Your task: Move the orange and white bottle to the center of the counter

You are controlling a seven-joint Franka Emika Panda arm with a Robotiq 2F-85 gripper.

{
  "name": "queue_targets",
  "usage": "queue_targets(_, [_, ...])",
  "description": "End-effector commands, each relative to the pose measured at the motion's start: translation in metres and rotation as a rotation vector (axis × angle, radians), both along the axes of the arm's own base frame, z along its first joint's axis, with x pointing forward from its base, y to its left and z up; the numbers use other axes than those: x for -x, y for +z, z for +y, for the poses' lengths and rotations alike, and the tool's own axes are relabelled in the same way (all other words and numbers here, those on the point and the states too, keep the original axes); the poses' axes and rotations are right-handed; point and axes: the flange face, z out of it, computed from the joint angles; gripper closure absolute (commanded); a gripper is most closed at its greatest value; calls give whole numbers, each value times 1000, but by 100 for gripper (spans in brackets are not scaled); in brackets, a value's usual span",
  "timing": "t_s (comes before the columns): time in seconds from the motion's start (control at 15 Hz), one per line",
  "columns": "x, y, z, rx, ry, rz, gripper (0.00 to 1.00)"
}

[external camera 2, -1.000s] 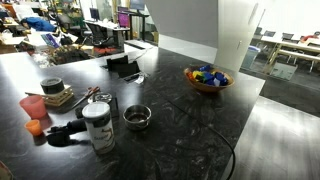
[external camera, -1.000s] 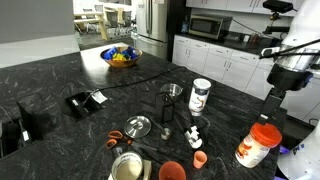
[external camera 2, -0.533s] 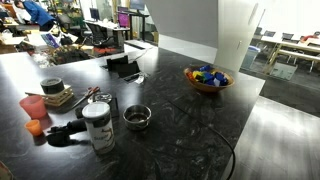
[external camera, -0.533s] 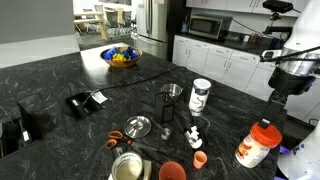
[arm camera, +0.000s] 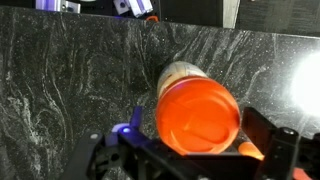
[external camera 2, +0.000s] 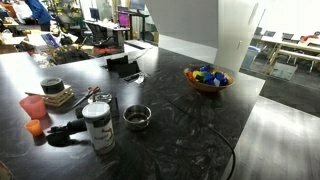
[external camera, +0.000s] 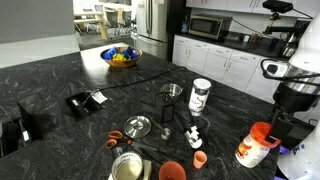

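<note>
Wrist view looks straight down on the orange and white bottle (arm camera: 197,110): its orange cap fills the middle of the picture, and one jaw shows on each side of it. The jaws are spread wide and hold nothing. They already reach below the top of the cap.

In an exterior view the bottle (external camera: 257,146) stands upright on the worktop (external camera: 60,75), well apart from the white canister (external camera: 200,97), on the canister's robot-facing side and near the worktop edge.

Handling, as a judgement:
- The body looks like rigid plastic and should take a firm squeeze without denting.
- The smooth white wall is probably slippery, so close squarely across it.
- The fill level is not visible, so treat the weight as unknown.
- The bottle is tall for its base and may tip if struck from the side.
- Take hold of the white body just below the cap.
</note>
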Motion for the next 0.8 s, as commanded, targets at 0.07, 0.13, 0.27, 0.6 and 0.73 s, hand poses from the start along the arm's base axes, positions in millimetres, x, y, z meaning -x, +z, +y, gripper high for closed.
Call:
queue_targets(0.07, [-6, -15, 2, 6, 63, 22, 0])
queue_targets(0.13, [-8, -17, 3, -1, 72, 27, 0])
queue_targets(0.27, [-11, -21, 4, -15, 92, 34, 0])
queue_targets(0.6, [-18, -28, 5, -23, 109, 38, 34])
queue_targets(0.73, [-19, -28, 4, -28, 106, 41, 44])
